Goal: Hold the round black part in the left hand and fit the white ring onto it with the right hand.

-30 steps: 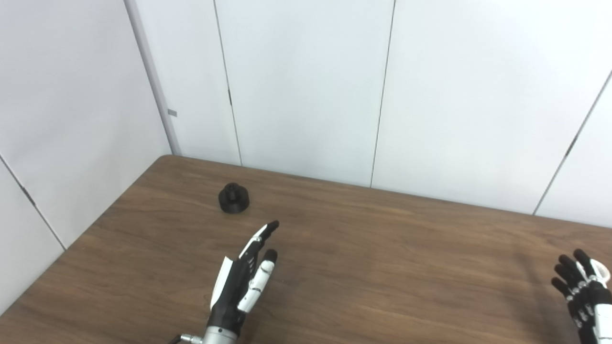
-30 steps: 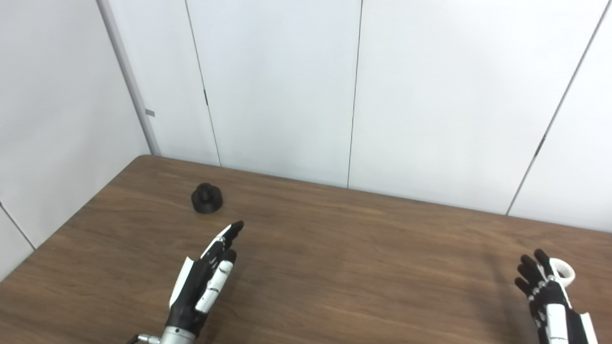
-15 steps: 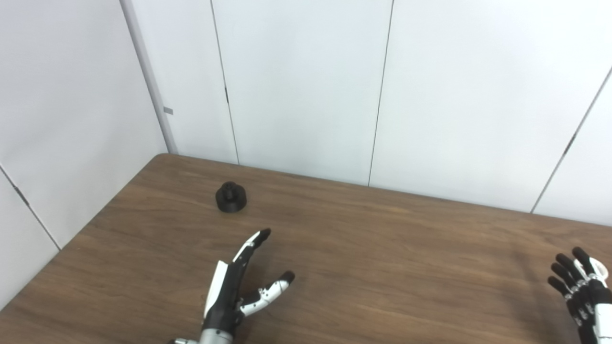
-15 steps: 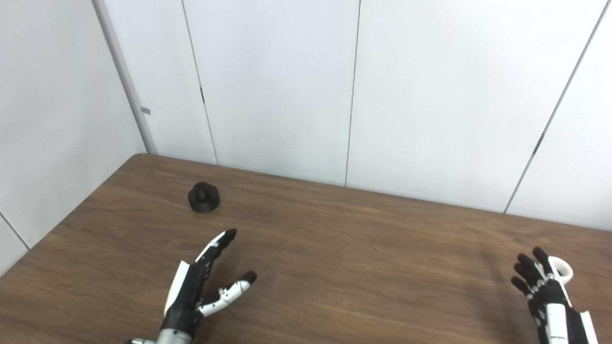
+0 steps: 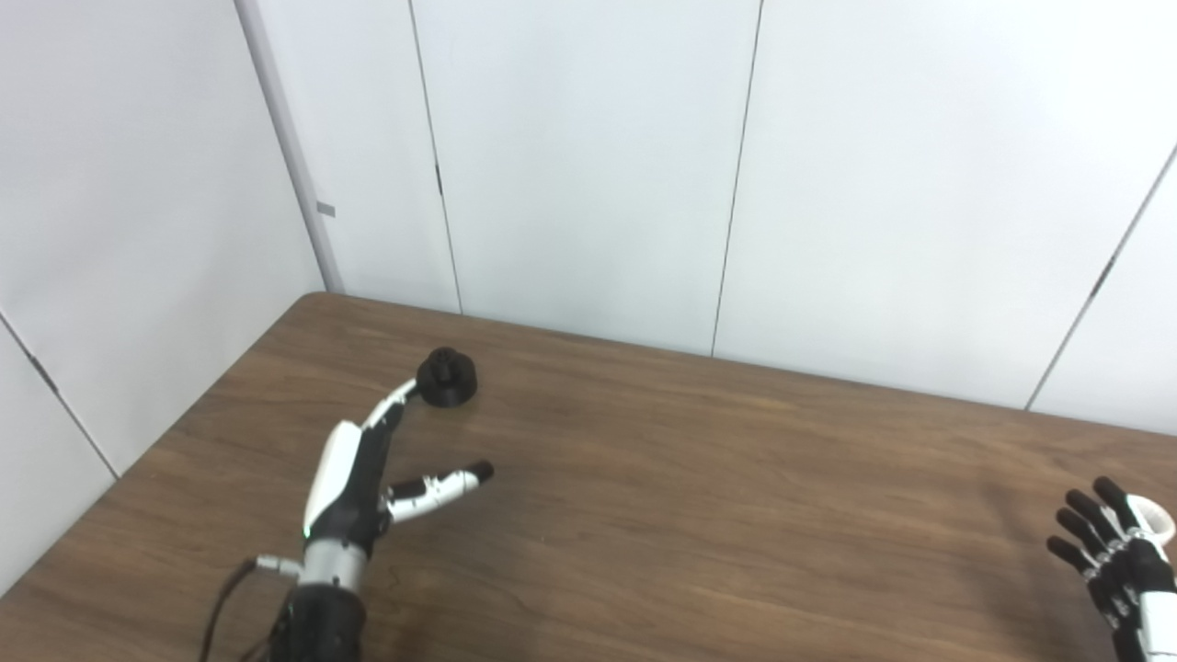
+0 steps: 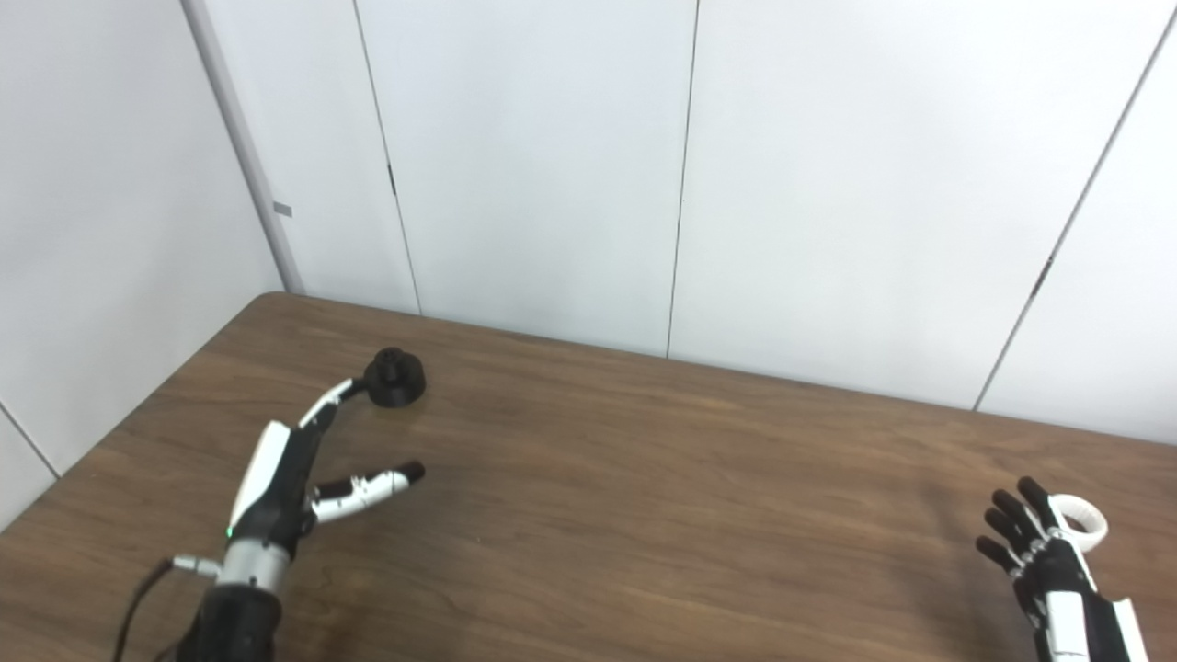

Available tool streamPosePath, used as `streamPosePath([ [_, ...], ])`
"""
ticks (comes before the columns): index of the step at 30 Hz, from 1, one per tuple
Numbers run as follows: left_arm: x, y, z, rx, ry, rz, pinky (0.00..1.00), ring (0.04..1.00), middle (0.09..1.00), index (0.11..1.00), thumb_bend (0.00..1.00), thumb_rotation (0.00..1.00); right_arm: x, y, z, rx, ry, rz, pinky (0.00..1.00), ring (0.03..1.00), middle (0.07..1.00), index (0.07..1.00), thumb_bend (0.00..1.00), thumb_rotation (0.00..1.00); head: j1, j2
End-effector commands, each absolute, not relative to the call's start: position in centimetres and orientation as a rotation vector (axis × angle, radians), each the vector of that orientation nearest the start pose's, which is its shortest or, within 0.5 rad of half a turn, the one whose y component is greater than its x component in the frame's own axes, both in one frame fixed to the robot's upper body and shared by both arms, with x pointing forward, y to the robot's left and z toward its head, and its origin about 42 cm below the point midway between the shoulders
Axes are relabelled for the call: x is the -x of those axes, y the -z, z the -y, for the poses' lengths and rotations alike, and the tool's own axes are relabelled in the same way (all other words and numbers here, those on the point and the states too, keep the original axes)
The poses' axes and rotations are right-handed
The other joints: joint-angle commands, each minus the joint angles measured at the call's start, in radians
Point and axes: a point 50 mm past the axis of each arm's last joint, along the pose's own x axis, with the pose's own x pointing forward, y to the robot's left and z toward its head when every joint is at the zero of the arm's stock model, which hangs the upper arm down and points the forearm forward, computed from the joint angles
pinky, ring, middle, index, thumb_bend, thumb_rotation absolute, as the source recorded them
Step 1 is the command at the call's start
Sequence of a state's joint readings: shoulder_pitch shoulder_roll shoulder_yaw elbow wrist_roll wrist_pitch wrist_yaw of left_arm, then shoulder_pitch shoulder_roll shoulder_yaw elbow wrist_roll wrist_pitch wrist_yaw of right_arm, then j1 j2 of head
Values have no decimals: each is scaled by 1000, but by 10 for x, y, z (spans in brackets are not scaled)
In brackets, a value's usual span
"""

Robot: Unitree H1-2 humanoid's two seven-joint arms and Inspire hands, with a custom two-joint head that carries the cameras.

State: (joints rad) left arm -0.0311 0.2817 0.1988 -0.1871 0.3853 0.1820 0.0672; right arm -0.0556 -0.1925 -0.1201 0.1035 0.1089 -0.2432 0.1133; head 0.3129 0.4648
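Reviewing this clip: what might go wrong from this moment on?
1. The left hand is open, fingertips at the round black part near the wooden table corner; a nudge may push it away.
2. The right hand waits open beside the small white ring by the picture's right edge, so its grasp may be poorly seen.

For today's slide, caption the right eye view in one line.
Open left hand reaches the round black part; right hand waits beside the white ring.
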Motion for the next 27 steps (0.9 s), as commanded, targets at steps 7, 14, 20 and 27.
streamPosePath([
  [7, -324, -207, -374, -805, -405, 111, 989, 959, 925, 877, 909, 329, -261, -51, 295, 52, 17, 15, 827, 883, 894, 927, 582, 1000, -1, 3],
  [14, -351, -207, -387, -875, -442, 72, 1000, 969, 924, 862, 903, 332, -260, -50, 294, 49, 13, 21, 816, 878, 895, 926, 599, 1000, -4, 7],
  [20, -376, -203, -398, -938, -448, -8, 1000, 982, 931, 853, 933, 355, -258, -51, 293, 55, 15, 16, 819, 879, 895, 929, 609, 1000, -7, 10],
  [27, -399, -199, -406, -994, -456, -85, 1000, 984, 931, 843, 979, 368, -256, -51, 293, 79, 7, 17, 816, 873, 889, 928, 598, 1000, -11, 14],
])
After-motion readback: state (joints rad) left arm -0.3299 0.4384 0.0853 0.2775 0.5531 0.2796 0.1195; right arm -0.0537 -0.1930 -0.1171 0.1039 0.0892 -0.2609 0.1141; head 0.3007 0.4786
